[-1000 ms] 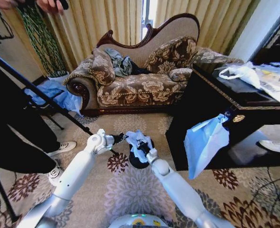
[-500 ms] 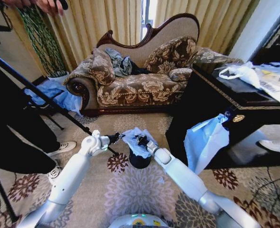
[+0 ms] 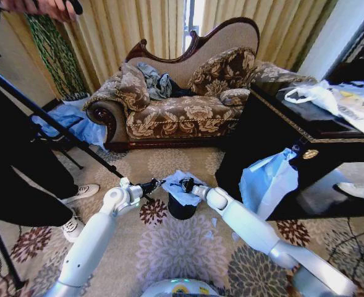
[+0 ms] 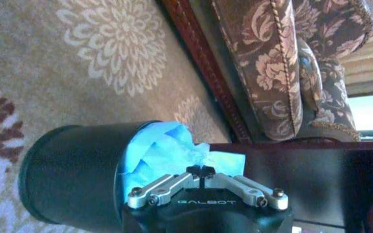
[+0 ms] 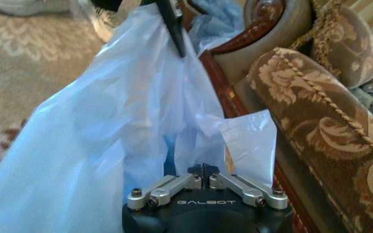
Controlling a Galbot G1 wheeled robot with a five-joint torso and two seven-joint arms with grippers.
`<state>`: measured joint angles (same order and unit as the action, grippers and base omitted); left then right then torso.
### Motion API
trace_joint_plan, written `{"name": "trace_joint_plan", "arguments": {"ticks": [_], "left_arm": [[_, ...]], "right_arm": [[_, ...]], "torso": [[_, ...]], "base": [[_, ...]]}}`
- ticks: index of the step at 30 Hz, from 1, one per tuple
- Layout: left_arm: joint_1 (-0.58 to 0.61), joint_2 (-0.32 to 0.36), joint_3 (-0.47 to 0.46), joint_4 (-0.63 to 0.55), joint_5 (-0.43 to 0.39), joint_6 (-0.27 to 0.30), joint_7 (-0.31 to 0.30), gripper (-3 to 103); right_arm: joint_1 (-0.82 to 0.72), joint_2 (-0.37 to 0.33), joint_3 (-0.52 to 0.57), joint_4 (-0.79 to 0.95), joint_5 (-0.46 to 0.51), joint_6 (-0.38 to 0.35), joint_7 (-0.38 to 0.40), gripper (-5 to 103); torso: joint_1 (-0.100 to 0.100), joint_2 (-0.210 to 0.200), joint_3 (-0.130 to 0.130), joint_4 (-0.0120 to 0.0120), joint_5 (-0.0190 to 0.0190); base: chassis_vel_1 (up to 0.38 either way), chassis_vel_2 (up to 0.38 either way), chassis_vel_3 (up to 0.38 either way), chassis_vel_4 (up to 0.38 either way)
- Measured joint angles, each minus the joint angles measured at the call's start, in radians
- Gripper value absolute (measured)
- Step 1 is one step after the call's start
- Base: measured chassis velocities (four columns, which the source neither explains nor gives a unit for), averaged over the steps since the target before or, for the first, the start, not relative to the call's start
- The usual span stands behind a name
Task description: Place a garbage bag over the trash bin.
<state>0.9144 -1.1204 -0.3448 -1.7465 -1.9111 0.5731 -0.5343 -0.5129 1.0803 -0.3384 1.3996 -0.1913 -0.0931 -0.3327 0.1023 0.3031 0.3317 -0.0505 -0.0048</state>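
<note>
Garbage bag (image 3: 177, 185) between 2 pinching tools

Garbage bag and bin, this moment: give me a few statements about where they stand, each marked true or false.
1. Both grippers pinch the garbage bag, the left gripper on one side, the right gripper on the other. True.
2. The trash bin stands on the sofa seat. False: it stands on the carpet in front of the sofa.
3. The bag is spread above the bin's mouth. True.
4. The bag is white. False: it is pale blue.
5. The left gripper is open. False: its fingers are closed on the film.
</note>
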Motion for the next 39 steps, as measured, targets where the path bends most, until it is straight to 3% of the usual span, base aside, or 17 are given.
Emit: {"name": "trace_joint_plan", "arguments": {"ticks": [8,23,29,33,39], "left_arm": [[-0.008,-0.023,-0.005,0.020,0.025,0.002,0.023,0],[0.010,-0.002,-0.037,0.025,0.046,-0.014,0.064,0],[0.006,-0.020,-0.018,0.036,0.070,-0.029,0.073,0],[-0.029,-0.056,0.007,0.063,0.084,-0.041,0.078,0],[-0.075,-0.069,0.025,0.092,0.082,-0.048,0.080,0]], "right_arm": [[-0.009,-0.010,-0.013,0.006,-0.011,-0.011,-0.027,0],[0.023,0.068,-0.040,-0.111,-0.109,0.012,-0.028,0],[0.034,0.014,-0.008,-0.012,-0.129,-0.002,-0.006,0],[0.009,-0.077,-0.010,0.146,-0.025,-0.069,-0.018,0],[-0.062,-0.092,-0.002,0.176,0.005,-0.087,-0.017,0]], "torso": [[0.000,0.000,0.000,0.0000,-0.0002],[0.000,0.000,0.000,0.0003,-0.0001],[0.000,0.000,0.000,0.0003,-0.0003],[0.000,0.000,0.000,-0.0001,-0.0002],[0.000,0.000,0.000,-0.0002,0.0001]], "base": [[0.000,0.000,0.000,0.000],[0.000,0.000,0.000,0.000],[0.000,0.000,0.000,0.000],[0.000,0.000,0.000,0.000],[0.000,0.000,0.000,0.000]]}}
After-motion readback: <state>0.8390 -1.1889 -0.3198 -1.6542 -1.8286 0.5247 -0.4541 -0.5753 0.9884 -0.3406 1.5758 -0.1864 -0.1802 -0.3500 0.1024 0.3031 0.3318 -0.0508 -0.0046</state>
